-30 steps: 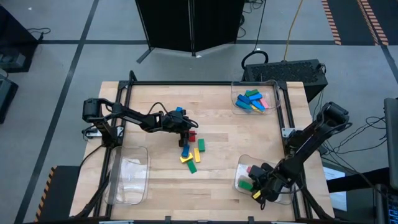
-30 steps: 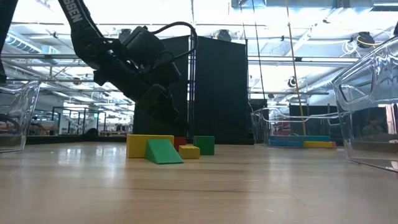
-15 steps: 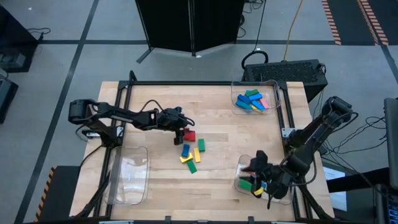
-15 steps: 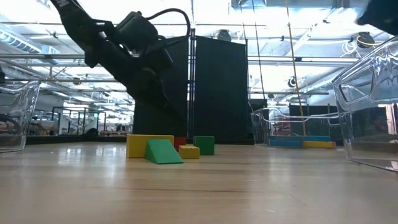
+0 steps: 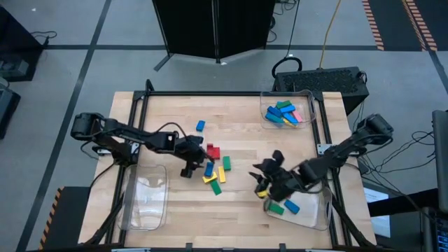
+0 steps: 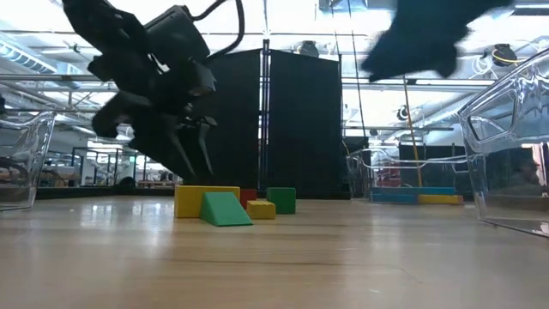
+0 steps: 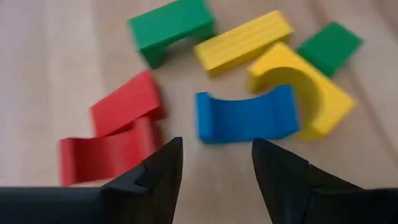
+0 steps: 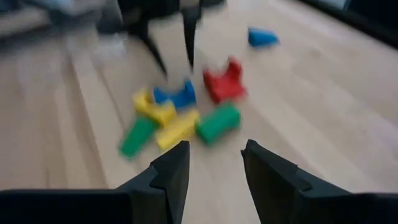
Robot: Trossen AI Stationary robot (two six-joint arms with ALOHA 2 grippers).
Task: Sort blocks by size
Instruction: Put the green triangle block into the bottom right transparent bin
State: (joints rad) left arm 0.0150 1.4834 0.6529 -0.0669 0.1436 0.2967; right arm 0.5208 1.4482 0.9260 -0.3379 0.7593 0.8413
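Both jaws gape, empty; left gripper (image 7: pixel 214 163) must descend straight over blue arch block (image 7: pixel 249 114) at twelve o'clock, right gripper (image 8: pixel 214 163) waits.

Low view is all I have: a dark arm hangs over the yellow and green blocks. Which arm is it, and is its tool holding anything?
Observer: It is the left arm. The left tool is open and empty, beside a blue arched block.
Operator: And the dark blur at upper right?
Observer: That is the right arm. The right tool is open, between the pile and the near right tray.
Operator: Anything sorted yet?
Observer: That tray holds a green block and a blue block. The far right tray holds several more.
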